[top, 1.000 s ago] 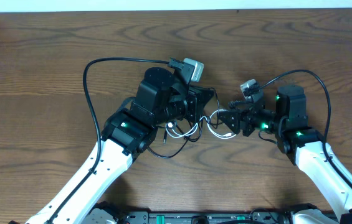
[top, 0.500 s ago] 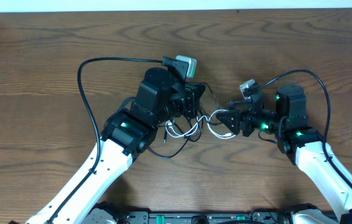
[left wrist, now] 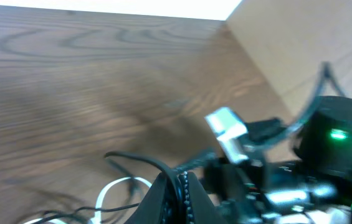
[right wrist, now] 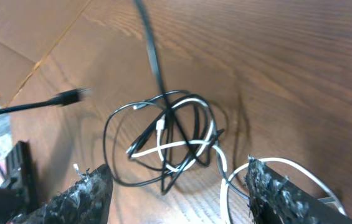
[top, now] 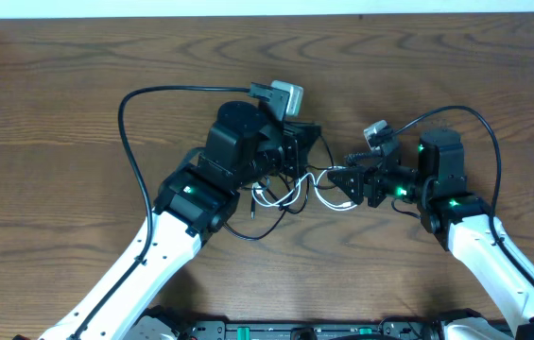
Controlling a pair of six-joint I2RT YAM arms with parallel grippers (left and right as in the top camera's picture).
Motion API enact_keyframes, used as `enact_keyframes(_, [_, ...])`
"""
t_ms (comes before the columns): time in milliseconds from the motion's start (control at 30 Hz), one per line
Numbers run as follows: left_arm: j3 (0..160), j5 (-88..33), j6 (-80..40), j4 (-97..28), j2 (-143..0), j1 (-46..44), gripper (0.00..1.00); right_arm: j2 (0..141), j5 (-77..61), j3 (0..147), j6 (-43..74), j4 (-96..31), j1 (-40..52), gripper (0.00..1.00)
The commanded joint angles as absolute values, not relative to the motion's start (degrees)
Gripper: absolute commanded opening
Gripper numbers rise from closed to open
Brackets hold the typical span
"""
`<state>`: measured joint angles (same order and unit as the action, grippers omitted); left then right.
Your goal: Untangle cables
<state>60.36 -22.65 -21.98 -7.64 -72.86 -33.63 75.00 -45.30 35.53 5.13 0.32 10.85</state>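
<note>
We see the cable knot point(top: 290, 194) on a wood table point(top: 59, 94), btwn two robot arms. L gripper point(left wrist: 180, 182), above knot, is clenched on the black cable point(right wrist: 152, 56) rising from it. R gripper point(right wrist: 177, 173), right of knot, is released, jaws wide; white cable point(right wrist: 144, 149) is tangled w/ black.

We count one wooden table point(top: 59, 94). We count two robot arms, a left arm point(top: 167, 236) and a right arm point(top: 479, 236). There are two grippers, the left gripper point(left wrist: 179, 186) and the right gripper point(right wrist: 185, 193). We count two thin cables, one white cable point(right wrist: 182, 147) and one black cable point(right wrist: 108, 140). There are two thicker black wires, the left wire point(top: 123, 123) and the right wire point(top: 496, 156). We also count two grey wrist cameras, the left camera point(top: 287, 97) and the right camera point(top: 376, 132).
</note>
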Motion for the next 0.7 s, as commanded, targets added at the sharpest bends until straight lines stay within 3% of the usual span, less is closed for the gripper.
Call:
enact_keyframes(0, [61.73,-26.55,-23.22,-6.68,-71.79,-35.77,0.07,74.74,-41.80,35.79,4.16,0.67,11.31,0.65])
enact_keyframes(667, [61.76,-26.57,-28.56,-4.05,-71.37,-43.48,0.07,74.91,-23.22,35.79,4.86,6.70,14.33,0.65])
